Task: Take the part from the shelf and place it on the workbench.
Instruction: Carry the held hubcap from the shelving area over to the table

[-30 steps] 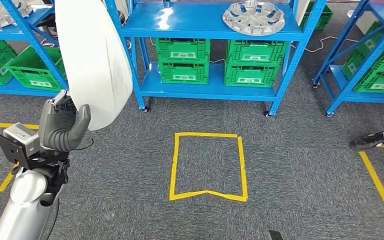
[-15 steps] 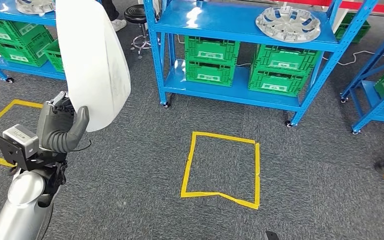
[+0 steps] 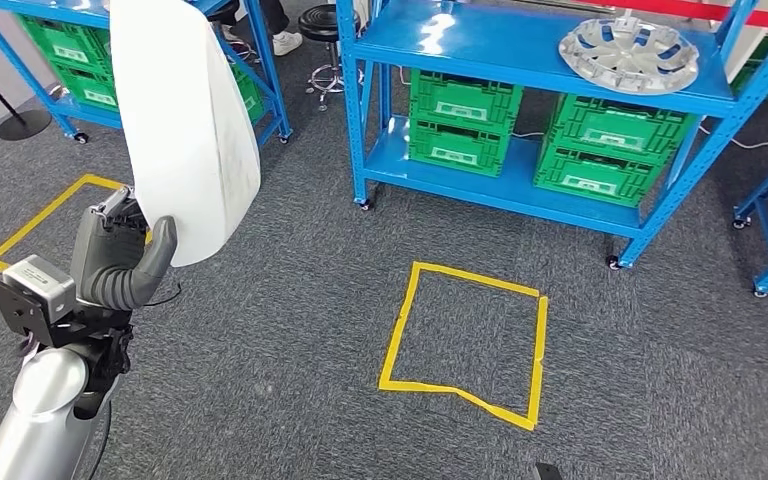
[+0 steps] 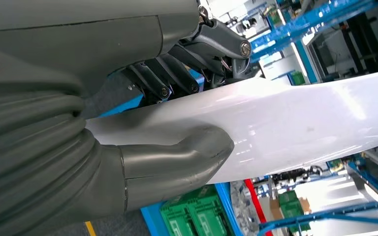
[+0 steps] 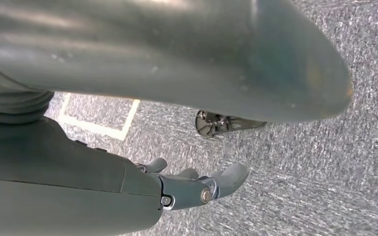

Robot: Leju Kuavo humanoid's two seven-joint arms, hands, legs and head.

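Right now the left hand [image 3: 120, 262] holds the white part [image 3: 185, 120] up in the air on the left side, above the grey carpet [image 3: 280, 340]. The part is a big, smooth, curved white panel. It stands almost upright, and its top goes past the top edge of the head view. The thick grey thumb [image 4: 177, 160] presses on one face of the part, and the darker fingers [image 4: 172, 81] press on the other face, so the part is pinched between them near its lower end.

The right hand [image 5: 197, 184] hangs low over the carpet. Its fingers are a little curled and apart, and nothing is in them.

Far across the carpet stands a blue shelf [image 3: 520, 60]. A silver wheel cover [image 3: 628, 55] lies on its top level at the right. Green crates [image 3: 520, 135] sit side by side on its lower level. A square of yellow tape [image 3: 465, 340] is stuck on the carpet, near the middle. Another blue shelf with green crates stands far on the left, behind the part.
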